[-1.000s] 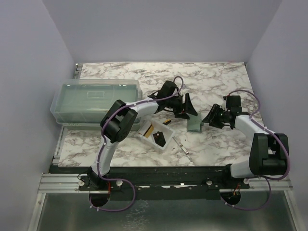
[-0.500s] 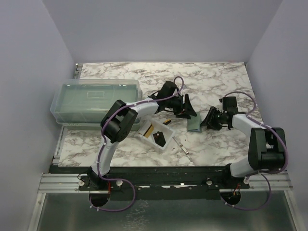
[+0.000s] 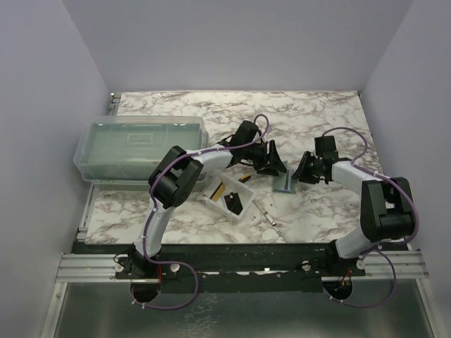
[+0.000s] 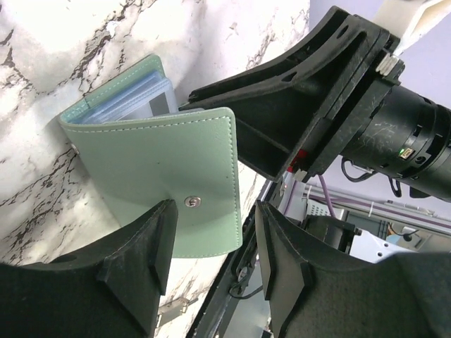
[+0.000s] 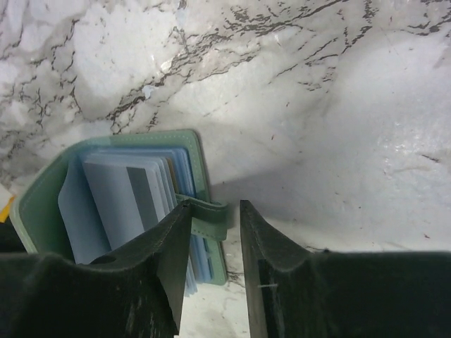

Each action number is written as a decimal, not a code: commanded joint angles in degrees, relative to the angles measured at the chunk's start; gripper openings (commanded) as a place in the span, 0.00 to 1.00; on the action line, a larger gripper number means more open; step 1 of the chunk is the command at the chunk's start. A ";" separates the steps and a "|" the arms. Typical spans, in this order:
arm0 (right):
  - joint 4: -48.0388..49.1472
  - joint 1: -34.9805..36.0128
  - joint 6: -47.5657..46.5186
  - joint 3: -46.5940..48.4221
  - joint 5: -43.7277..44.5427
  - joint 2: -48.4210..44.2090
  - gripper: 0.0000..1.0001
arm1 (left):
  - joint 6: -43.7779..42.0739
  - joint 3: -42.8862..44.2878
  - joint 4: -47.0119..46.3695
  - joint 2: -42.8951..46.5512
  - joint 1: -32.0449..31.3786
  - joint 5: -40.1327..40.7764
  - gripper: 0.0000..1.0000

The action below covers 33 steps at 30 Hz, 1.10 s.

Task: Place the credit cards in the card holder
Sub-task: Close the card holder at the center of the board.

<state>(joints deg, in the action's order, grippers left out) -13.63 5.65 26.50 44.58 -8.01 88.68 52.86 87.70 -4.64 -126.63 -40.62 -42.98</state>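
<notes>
From above, the left arm's jaws (image 3: 273,163) and the right arm's jaws (image 3: 302,172) face each other across a small sage-green folding card holder (image 3: 285,183), which stands on edge on the marble-patterned bench (image 3: 317,127) between them. On the base side of the left jaws sits a small clear plastic tray (image 3: 204,198) holding a flat black credit card (image 3: 235,203) and a gold one (image 3: 218,189). A large translucent lidded box (image 3: 137,146) stands well apart to the left. In the left wrist view the left jaws are spread wide and grip nothing. The holder's green cover hangs just beyond the two black fingers (image 4: 137,271), with its metal snap button (image 4: 189,202) in the gap between their tips. Pale blue sleeves (image 4: 130,105) show behind the cover, and the right arm's black jaws press in from the far side. In the right wrist view the right jaws are narrowly parted. The holder's green strap tab (image 5: 210,218) lies between them, against one finger with a sliver of bench showing before the other. The holder gapes, its blue pockets fanned.
</notes>
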 commanded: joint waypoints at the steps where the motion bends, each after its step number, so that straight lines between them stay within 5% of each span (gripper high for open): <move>1: -1.18 0.50 3.61 0.72 4.33 2.35 0.31 | -0.73 -0.69 -1.09 -0.80 -0.34 0.89 0.54; 13: -0.76 0.15 10.84 -5.52 4.49 -5.87 0.06 | -0.26 0.98 -1.16 -1.48 -0.74 -0.66 0.49; 18: 1.71 -1.34 10.90 -7.39 -0.16 -7.59 0.04 | 0.64 2.32 -1.65 -2.02 -1.47 -1.71 0.47; 22: -0.27 -1.39 7.08 -5.51 -0.45 -9.06 0.12 | 0.83 2.43 -1.77 -2.72 -1.77 -2.28 0.44; 25: -2.24 -2.26 6.67 -3.33 -1.71 -9.20 0.35 | 0.72 1.74 -1.83 -2.67 -1.77 -1.85 0.43; 33: -10.40 -3.69 1.97 6.42 -5.47 0.88 0.49 | 0.39 1.06 -1.77 -1.95 -1.75 -1.32 0.40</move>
<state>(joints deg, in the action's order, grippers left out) -18.15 2.26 32.14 46.92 -10.85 84.84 53.69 88.71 -5.15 -128.60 -42.13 -43.53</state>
